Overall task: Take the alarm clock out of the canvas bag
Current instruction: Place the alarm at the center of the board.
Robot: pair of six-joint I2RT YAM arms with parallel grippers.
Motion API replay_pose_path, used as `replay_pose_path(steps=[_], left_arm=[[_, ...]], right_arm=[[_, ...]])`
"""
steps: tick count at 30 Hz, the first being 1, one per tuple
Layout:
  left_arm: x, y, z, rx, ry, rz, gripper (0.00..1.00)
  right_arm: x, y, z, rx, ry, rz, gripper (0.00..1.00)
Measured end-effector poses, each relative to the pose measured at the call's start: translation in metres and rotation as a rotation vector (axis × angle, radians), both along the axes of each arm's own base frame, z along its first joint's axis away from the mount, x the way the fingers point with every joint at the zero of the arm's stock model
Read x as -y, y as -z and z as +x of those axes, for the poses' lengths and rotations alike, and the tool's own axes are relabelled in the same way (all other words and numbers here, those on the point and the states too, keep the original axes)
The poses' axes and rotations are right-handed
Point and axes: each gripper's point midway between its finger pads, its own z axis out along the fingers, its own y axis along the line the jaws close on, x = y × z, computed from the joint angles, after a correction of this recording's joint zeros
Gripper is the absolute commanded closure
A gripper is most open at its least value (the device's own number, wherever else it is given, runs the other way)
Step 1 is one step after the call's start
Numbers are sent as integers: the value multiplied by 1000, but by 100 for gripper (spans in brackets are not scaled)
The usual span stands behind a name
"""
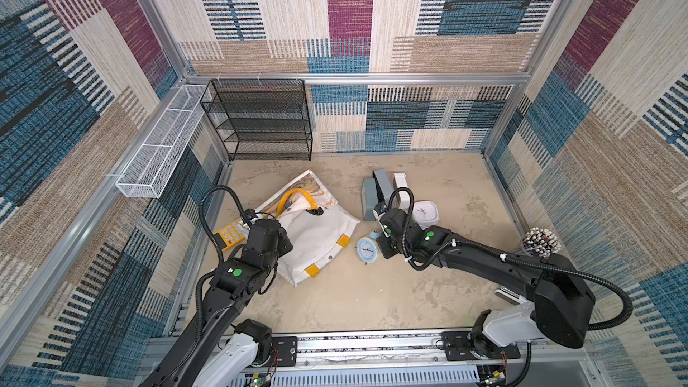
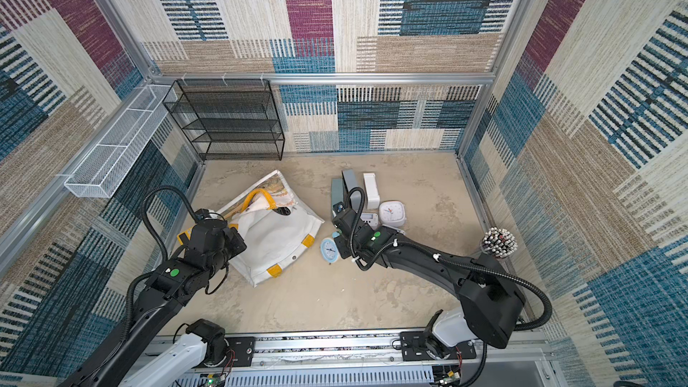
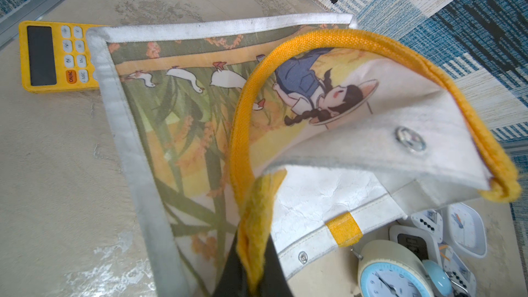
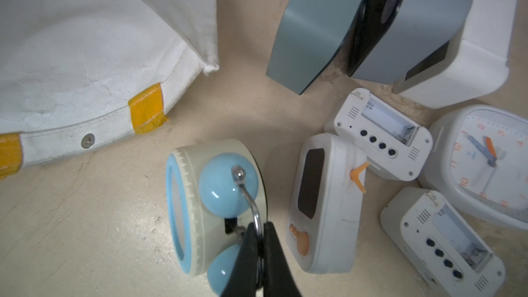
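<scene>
While the left gripper [image 3: 254,264] pinches the yellow strap [image 3: 371,44] of the canvas bag [image 1: 316,240], its jaws clamped on the webbing, that side of the bag is pulled up. This probably anchors the bag near the left edge of the tabletop [image 1: 372,303] and keeps its mouth loose.

The right gripper [image 4: 261,241] is nipped almost closed on the thin wire loop [image 4: 251,201] between the two bells of the blue alarm clock [image 4: 194,204]. That loop looks like the only slim hold on such a round body. The clock is outside the bag, upright near the middle of the tabletop, just beside the bag's open edge but apart from it. Whether it rests on the surface or hangs just above it is unclear.

Other clocks [image 4: 371,138] crowd close behind it, and a calculator [image 3: 51,55] pokes out from under the bag's corner.
</scene>
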Motion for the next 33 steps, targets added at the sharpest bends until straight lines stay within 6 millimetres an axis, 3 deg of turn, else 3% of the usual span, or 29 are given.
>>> replay_pose_path(steps=[4,16,21,25,29,33], left_arm=[[0,1,-1,1,0,-1,100],[0,4,-1,-6,1,1,100],[0,4,0,-6,1,0,100],[0,5,0,-7,1,0,100],[0,5,0,-9,1,1,100],[0,6,0,-11,1,2,100]], right_arm=[[1,1,0,-13,4,-6,90],[1,-22,6,19,21,20,88],[2,-18,6,17,25,8,86],[4,-9,5,1,27,-12,79],[5,-12,6,10,36,-7,55],[6,-25,7,37,46,20,52]])
